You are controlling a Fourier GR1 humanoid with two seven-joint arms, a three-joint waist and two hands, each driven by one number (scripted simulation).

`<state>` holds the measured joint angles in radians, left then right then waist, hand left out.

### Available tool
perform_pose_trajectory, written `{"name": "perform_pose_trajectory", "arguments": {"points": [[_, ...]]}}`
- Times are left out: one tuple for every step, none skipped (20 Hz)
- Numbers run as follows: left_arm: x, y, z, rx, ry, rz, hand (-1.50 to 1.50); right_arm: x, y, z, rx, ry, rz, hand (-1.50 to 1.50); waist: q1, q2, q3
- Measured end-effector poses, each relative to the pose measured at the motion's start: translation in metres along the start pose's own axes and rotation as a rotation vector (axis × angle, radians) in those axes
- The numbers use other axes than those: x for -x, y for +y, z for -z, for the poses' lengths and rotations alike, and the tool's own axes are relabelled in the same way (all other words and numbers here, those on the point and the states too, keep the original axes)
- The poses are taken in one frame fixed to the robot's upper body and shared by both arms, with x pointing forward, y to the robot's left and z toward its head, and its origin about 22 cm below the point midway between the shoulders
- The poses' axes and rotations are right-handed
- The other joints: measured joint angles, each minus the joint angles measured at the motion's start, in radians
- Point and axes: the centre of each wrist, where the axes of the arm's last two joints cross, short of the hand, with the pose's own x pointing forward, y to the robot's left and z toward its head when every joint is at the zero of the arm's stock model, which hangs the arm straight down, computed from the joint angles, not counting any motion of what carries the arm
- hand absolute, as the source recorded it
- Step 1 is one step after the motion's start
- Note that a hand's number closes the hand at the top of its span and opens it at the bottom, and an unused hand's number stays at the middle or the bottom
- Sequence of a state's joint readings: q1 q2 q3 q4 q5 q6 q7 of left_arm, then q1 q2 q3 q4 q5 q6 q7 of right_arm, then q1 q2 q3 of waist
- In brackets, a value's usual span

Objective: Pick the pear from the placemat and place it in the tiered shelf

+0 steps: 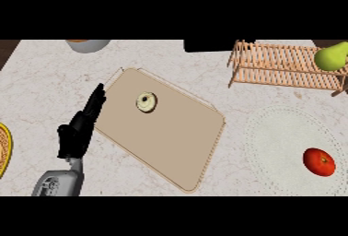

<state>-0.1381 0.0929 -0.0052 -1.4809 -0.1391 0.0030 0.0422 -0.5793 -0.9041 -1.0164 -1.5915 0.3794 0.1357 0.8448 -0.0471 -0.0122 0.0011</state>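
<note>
The left hand [76, 134] shows at the left of the head view. Its black fingers [95, 102] are straight and close together, holding nothing, and they point toward the far side of the counter [48, 78]. The grey forearm [58, 182] rises from the lower edge. The fingertips lie just beside the left edge of a tan board [170, 138], which sits at a slant. On the board's far part rests a small pale round item [146, 102] with a darker centre. At the left edge of the view shows part of a yellow plate [3, 150], and a grey bowl [87, 44] stands at the far edge. To the right of the board lies the round white placemat [279, 133], with a red round fruit [319, 162] on it. Beyond it stands the wooden slatted tiered shelf [279, 67]. The green pear [332, 56] sits on the slats at its right end, well apart from the hand.
</note>
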Motion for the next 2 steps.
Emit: {"name": "perform_pose_trajectory", "arguments": {"points": [[0.002, 0.0, -0.003, -0.001, 0.003, 0.0, 0.0, 0.005, -0.015, 0.002, -0.009, 0.01, -0.004, -1.5, -0.002, -0.001, 0.0], [0.005, 0.001, -0.008, 0.0, -0.002, 0.001, 0.0, 0.006, -0.028, 0.0, -0.015, 0.013, -0.01, -1.5, 0.0, -0.001, 0.0]]}}
